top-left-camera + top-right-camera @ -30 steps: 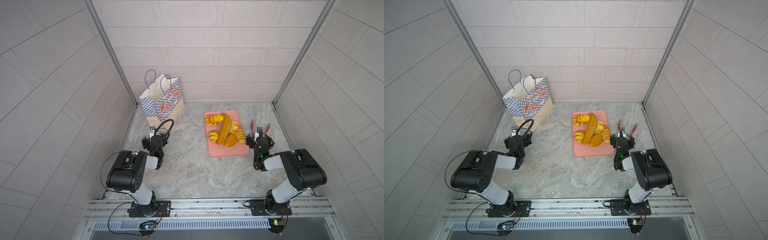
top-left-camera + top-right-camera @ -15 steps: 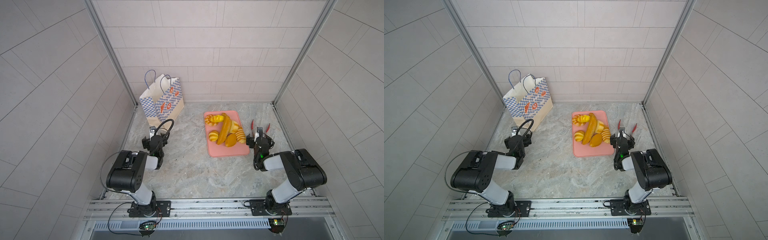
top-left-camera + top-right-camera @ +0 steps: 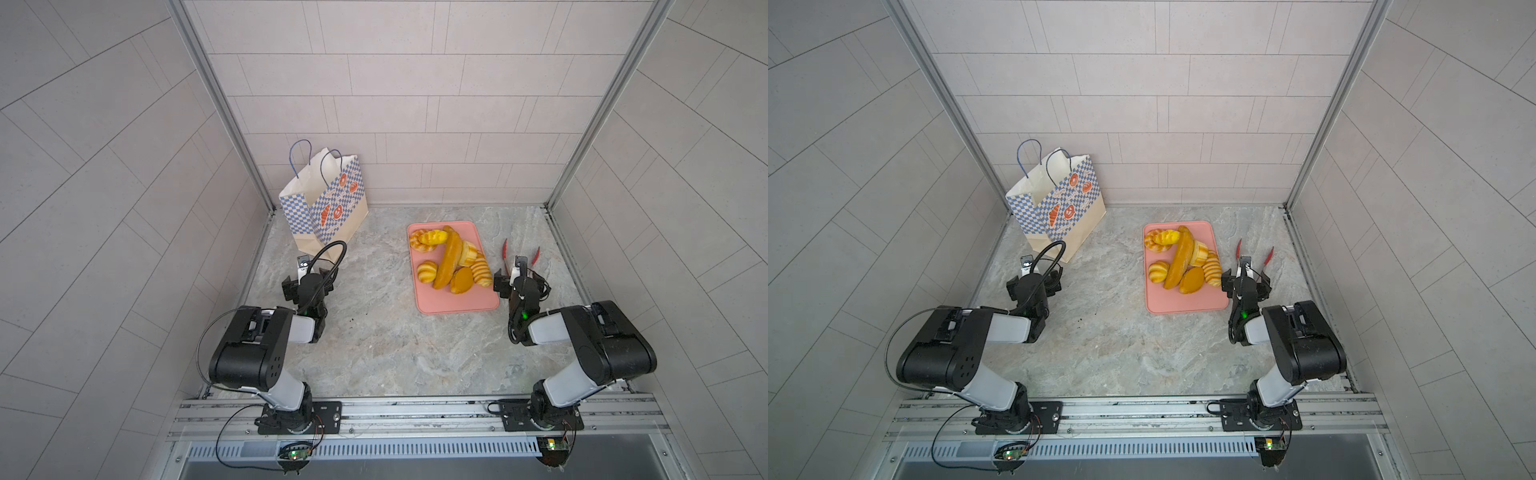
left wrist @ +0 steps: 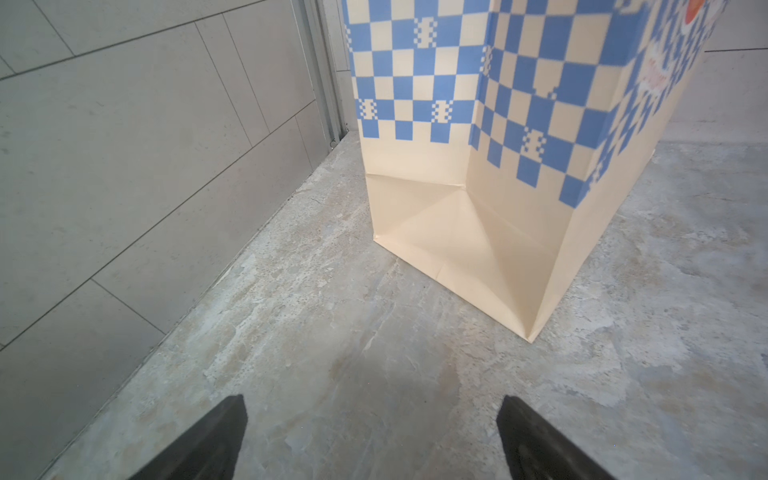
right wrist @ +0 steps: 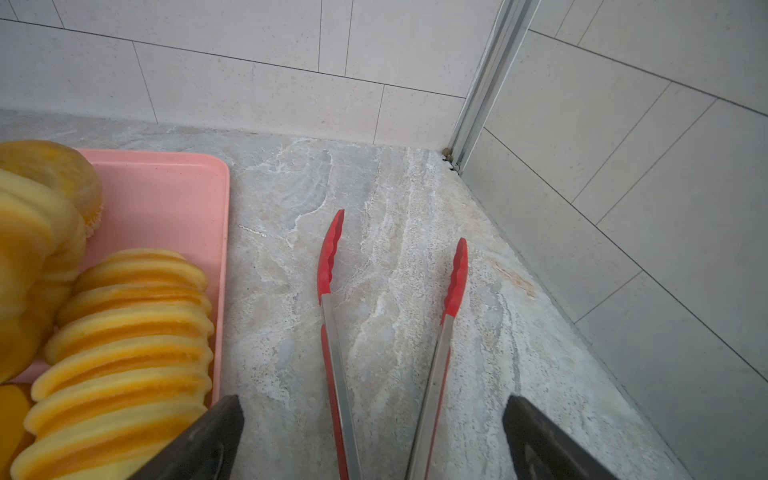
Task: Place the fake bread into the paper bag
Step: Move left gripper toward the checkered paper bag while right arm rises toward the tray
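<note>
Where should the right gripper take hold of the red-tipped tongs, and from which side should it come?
Probably the two steel arms, behind the red tips, coming from above. The tongs lie on the table, spread apart, and both arms sit between the open jaws of the right gripper, so closing would squeeze them together.

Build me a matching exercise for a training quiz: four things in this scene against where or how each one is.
1 paper bag
2 bread
3 tongs
4 left pincer

A heaped on the pink tray
B open, empty, facing the bag's base
C upright, back left corner
D lying spread open, right of the tray

Pairs: 1-C, 2-A, 3-D, 4-B
</note>
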You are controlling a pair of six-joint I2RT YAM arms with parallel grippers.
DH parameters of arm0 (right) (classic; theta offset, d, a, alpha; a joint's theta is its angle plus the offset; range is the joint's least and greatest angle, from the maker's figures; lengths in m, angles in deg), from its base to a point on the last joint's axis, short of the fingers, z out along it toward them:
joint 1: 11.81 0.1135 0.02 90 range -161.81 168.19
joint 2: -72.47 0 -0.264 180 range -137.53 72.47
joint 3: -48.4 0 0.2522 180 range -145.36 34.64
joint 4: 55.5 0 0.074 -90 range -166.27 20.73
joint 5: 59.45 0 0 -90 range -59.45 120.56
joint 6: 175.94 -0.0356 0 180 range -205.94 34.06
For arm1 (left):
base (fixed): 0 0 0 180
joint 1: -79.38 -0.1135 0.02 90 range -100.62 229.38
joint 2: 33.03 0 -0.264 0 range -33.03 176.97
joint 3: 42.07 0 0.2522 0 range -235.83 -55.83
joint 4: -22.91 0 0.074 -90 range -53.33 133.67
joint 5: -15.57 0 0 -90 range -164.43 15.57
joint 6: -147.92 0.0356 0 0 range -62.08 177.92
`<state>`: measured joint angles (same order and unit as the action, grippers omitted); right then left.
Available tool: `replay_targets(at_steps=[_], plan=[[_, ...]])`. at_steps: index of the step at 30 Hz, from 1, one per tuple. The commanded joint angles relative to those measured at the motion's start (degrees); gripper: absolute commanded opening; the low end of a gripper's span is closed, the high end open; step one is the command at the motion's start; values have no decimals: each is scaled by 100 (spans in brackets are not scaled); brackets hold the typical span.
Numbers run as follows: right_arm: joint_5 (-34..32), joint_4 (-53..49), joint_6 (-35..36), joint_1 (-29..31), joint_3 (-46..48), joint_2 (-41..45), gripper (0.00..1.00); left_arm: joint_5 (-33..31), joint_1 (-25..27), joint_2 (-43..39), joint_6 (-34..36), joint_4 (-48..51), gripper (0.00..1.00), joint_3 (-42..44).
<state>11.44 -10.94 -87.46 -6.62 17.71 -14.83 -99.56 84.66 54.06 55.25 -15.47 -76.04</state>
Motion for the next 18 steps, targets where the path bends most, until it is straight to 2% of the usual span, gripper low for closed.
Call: replay_targets(at_steps=[1, 4, 7, 10, 13, 16, 18], plan=[[-179, -131, 33, 3, 111, 715, 99, -311, 7, -663, -79, 389, 100, -65], [-235, -849, -46, 8, 91, 1487, 99, -598, 5, -1305, -187, 909, 100, -128], [-364, -2059, -406, 8, -128, 2322, 99, -720, 8, -2013, -402, 1659, 100, -303], [-736, -3272, -1051, 6, -415, 3032, 99, -900, 8, -2636, -826, 2978, 100, -792], [-966, -4845, -1911, 8, -892, 3644, 99, -1191, 7, -3139, -1587, 4428, 100, -1392], [-320, -6375, -2177, 1, -1570, 3943, 99, -1328, -24, -3575, -2305, 5637, 100, -1954], [173, -7070, -2336, 4, -1984, 4010, 99, -851, -151, -3741, -2627, 6259, 100, -2406]])
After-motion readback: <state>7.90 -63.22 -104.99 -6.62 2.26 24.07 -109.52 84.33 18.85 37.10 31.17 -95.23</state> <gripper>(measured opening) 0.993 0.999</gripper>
